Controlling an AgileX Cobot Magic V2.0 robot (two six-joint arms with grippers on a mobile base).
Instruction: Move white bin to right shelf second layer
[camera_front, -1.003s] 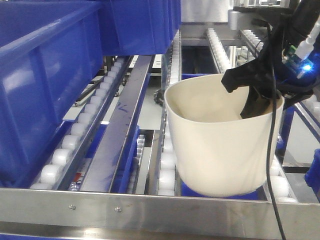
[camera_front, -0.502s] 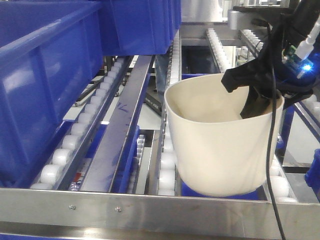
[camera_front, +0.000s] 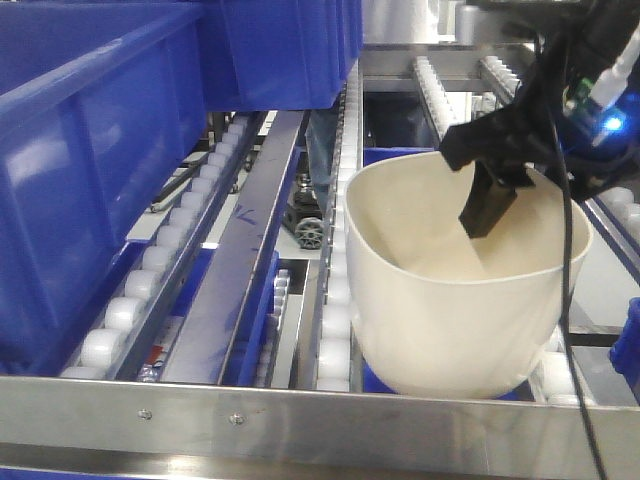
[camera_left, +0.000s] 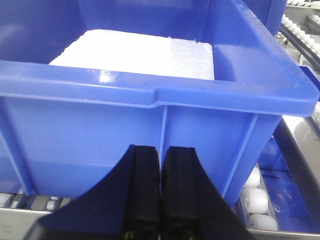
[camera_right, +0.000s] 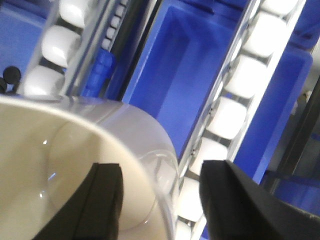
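The white bin rests on the white rollers of the right shelf second layer, just behind its steel front rail. It leans toward the camera. My right gripper hangs over the bin's far rim, open. In the right wrist view the right gripper straddles the bin's wall, one finger inside and one outside, with a gap on each side. My left gripper is shut on nothing, right in front of a blue crate.
Large blue crates fill the left lane and the level above. White foam lies inside the crate facing my left gripper. Below the roller track sits another blue bin. A black cable hangs across the white bin's right side.
My right gripper has opened and lifted slightly off the white bin's far wall. The bin has settled lower and tipped forward on the rollers, its rim now wider and rounder.
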